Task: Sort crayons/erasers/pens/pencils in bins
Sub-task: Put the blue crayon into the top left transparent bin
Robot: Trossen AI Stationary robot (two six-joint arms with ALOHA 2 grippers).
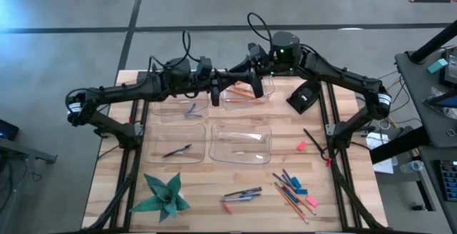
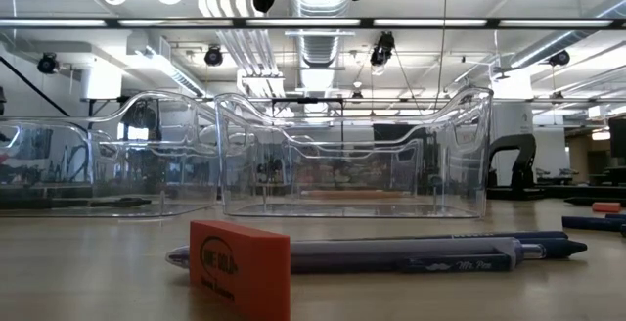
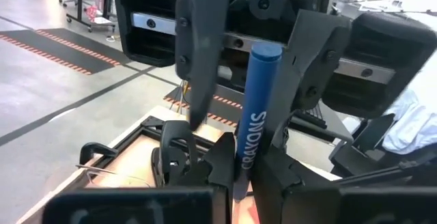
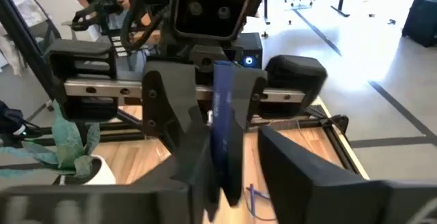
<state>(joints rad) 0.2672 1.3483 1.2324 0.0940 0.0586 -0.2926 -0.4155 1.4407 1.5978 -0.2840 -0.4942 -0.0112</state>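
I hold a blue crayon (image 3: 254,121) upright, lettered "CRAYONS" down its side, clamped between the fingers of my left gripper (image 3: 240,173). My right gripper (image 3: 246,67) faces it from the other end, its fingers standing apart on either side of the crayon's upper part and not pressing it. From my right wrist the same crayon (image 4: 224,132) shows as a blue stick rising between my right gripper's own fingers and the left one's (image 4: 205,108) beyond.

Seen from above, the two grippers meet over the gap between the two far bins, my left gripper (image 1: 214,90) reaching in from one side and my right gripper (image 1: 251,70) from the other. The far right bin (image 1: 246,93) just under them holds orange pencils (image 1: 243,91). The far left bin (image 1: 178,105) beside it holds two small blue sticks (image 1: 191,108). Nearer than those, the near left bin (image 1: 175,143) has a dark pen (image 1: 176,150) in it, and the near right bin (image 1: 241,141) holds one small pale piece I cannot make out.

Nearer still than the bins, loose on the table (image 1: 214,184), lie pens (image 1: 243,193) with a red eraser (image 1: 227,207) beside them, a scatter of pencils, crayons and erasers (image 1: 293,190), a lone pink eraser (image 1: 301,146), and a green-leaved plant in a white pot.
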